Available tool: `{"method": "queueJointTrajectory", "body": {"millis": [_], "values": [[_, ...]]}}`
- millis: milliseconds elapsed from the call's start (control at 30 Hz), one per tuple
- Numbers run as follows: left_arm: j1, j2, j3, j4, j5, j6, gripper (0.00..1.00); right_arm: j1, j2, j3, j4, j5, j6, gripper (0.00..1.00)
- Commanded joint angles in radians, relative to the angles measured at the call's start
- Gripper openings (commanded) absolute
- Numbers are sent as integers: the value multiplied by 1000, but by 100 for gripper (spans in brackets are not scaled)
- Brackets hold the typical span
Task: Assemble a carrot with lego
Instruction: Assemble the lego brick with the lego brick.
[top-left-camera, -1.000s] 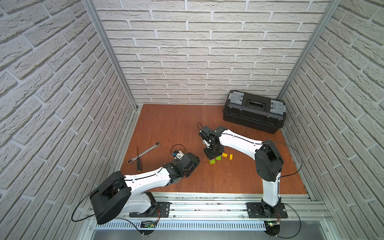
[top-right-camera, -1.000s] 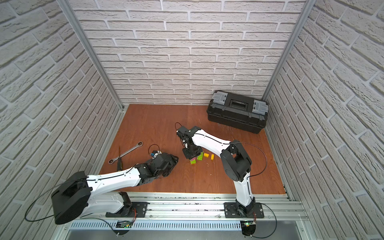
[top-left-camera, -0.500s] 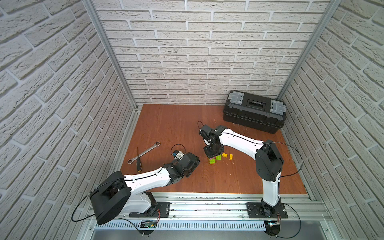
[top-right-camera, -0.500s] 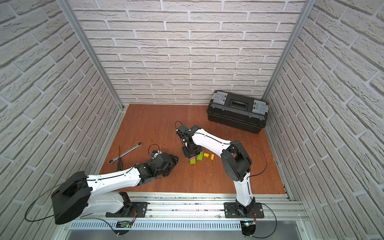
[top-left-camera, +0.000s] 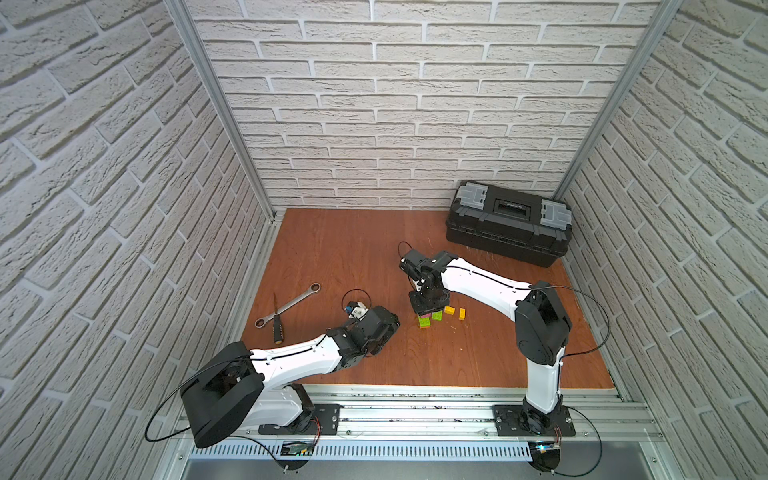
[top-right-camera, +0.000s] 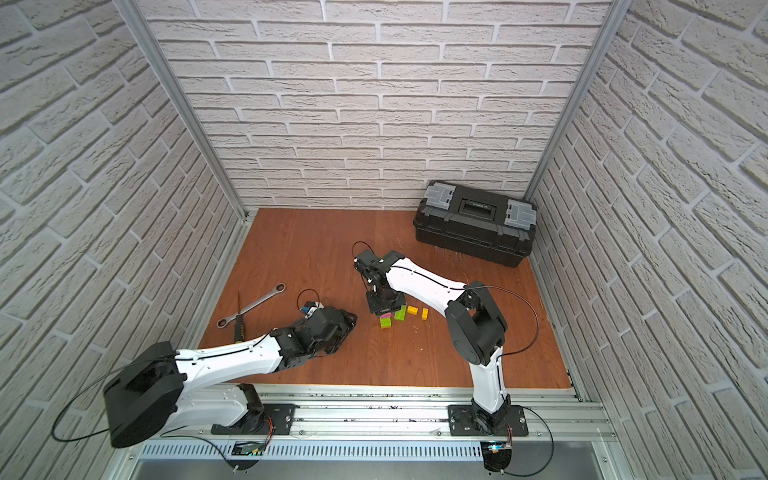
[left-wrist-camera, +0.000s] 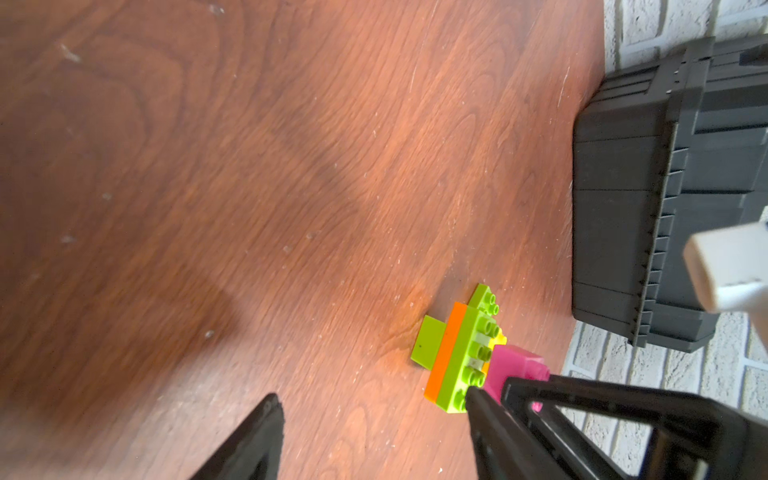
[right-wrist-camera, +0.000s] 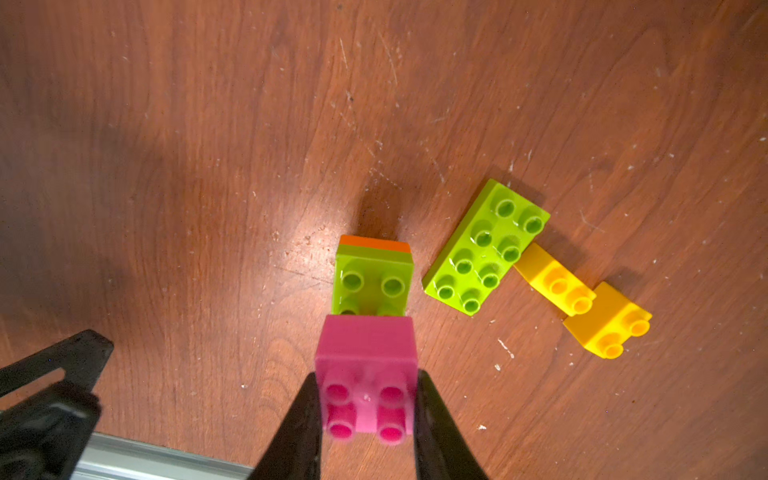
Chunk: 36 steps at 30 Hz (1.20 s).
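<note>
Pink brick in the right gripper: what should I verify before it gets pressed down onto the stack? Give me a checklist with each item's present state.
1. Grip: right gripper shut on the pink brick, one finger on each side: ok.
2. Placement: pink brick over one end of the stack, edges lined up with the green layer below: ok.
3. Pink brick fully seated on the studs: cannot tell.
4. Support: left gripper bracing the stack: not ok; it is open, empty and apart from the stack.
5. Loose green brick and two yellow bricks clear of the stack: ok.
</note>
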Motion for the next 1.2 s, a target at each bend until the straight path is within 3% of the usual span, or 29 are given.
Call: {"method": "queueJointTrajectory", "body": {"millis": [0,1167], "values": [[5,-1,-16,25,-5,10,72,-3,-45,-22,19,27,36,15],[6,11,-16,37,4,12,73,-1,-52,-50,59,19,100,15]]}}
